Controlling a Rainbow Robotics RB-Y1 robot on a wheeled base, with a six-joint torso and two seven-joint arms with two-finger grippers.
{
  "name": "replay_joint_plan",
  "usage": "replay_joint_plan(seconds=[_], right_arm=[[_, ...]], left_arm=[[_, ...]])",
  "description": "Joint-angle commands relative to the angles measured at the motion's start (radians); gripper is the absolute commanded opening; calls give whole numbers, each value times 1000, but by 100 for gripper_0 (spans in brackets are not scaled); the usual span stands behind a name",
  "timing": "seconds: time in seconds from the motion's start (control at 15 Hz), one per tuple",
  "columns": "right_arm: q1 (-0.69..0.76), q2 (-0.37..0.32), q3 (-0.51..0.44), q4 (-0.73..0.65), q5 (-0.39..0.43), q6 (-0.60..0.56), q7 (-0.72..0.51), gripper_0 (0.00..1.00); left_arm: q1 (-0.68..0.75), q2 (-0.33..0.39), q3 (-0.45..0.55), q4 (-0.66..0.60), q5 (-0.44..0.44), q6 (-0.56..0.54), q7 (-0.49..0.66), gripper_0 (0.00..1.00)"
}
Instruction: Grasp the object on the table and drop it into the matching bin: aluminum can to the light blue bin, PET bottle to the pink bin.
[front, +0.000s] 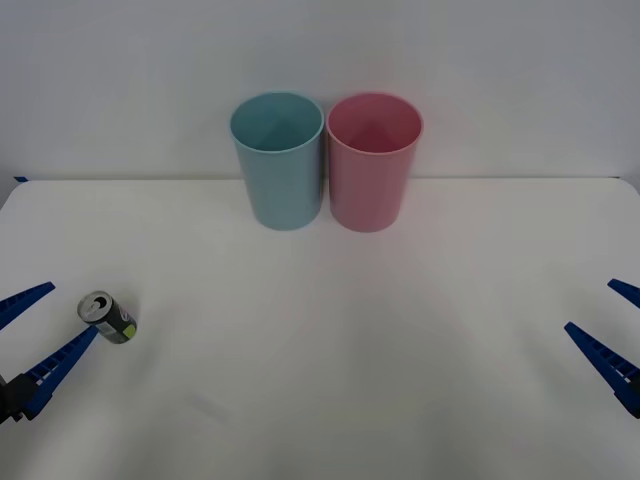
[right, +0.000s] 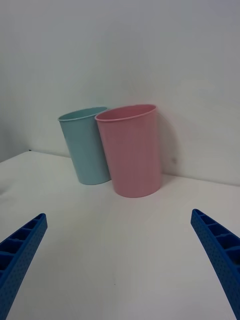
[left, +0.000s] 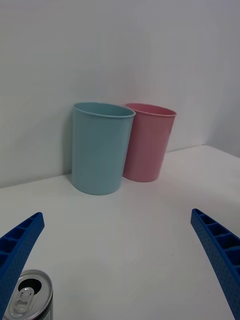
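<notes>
The aluminum can (front: 107, 317), small and dark with a silver top and a yellow-green patch, stands on the white table (front: 330, 390) at the near left. My left gripper (front: 73, 308) is open, high over the table, and its inner fingertip only looks next to the can in the front view. In the left wrist view the can (left: 31, 297) sits beside one finger, off the gap of the open left gripper (left: 117, 214). The light blue bin (front: 277, 165) and the pink bin (front: 373, 165) stand side by side at the back centre. My right gripper (front: 590, 304) is open at the near right.
A plain white wall rises behind the bins. The right wrist view has the pink bin (right: 132, 152) in front of the light blue bin (right: 86, 150), past the open right gripper (right: 118, 215). Bare tabletop lies between the can and the bins.
</notes>
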Motion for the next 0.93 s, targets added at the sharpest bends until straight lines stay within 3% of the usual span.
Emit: replay_joint_plan(seconds=[0.07,0.93], right_arm=[[0,0,0,0,0,0,0,100],[0,0,0,0,0,0,0,100]], left_arm=[[0,0,0,0,0,0,0,100],[128,-3,9,7,86,90,-44,100]])
